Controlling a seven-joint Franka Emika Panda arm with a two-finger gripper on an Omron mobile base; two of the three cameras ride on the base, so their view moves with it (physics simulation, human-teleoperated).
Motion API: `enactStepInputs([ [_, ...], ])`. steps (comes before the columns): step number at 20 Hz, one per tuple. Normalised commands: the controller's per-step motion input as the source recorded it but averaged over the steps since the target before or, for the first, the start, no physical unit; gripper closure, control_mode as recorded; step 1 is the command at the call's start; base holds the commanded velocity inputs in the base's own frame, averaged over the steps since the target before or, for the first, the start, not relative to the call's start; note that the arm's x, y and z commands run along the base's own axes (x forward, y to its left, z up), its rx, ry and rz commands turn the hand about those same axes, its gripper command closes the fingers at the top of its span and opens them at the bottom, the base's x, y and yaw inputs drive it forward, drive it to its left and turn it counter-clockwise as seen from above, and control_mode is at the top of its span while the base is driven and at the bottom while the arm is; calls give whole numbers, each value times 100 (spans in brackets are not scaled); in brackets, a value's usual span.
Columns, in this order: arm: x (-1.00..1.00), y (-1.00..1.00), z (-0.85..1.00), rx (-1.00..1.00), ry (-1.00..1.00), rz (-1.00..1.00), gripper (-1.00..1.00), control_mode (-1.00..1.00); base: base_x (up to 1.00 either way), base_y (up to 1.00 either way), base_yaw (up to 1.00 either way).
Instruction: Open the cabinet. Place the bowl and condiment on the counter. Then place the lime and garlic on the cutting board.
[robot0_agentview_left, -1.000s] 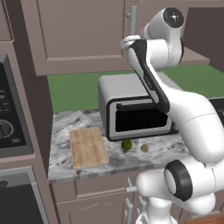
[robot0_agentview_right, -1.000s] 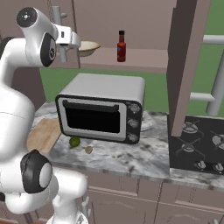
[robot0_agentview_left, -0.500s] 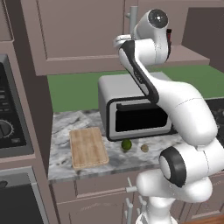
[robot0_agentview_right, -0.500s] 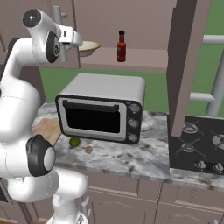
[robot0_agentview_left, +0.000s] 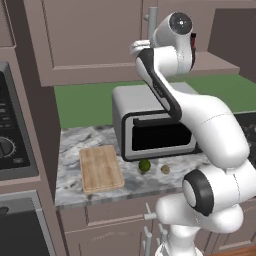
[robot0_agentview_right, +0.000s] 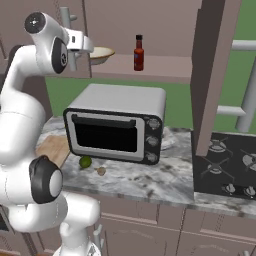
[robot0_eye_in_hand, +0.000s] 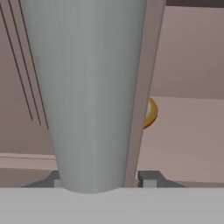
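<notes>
One cabinet (robot0_agentview_right: 215, 75) door open; end effector (robot0_eye_in_hand: 103, 181) straddles the other's handle (robot0_eye_in_hand: 87, 87), grip unclear; bowl (robot0_agentview_right: 101, 54), condiment (robot0_agentview_right: 138, 53) beyond it, unmoved.

lime (robot0_agentview_left: 144, 165) beside garlic (robot0_agentview_left: 165, 169), right of cutting board (robot0_agentview_left: 100, 168)

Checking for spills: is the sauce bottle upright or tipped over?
Upright: the bottle stands cap up on the cabinet shelf, a little apart from the bowl.

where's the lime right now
The lime sits on the counter just in front of the toaster oven, between the cutting board on its left and the garlic on its right.
</notes>
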Motion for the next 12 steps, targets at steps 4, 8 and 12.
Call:
enactStepInputs([
  [4, 5, 28, -26, 0, -2, 0, 100, -100, 0, 0, 0],
  [8, -14, 71, -13, 4, 0, 0, 100, -100, 0, 0, 0],
  [12, -69, 98, -2, 3, 0, 0, 100, -100, 0, 0, 0],
])
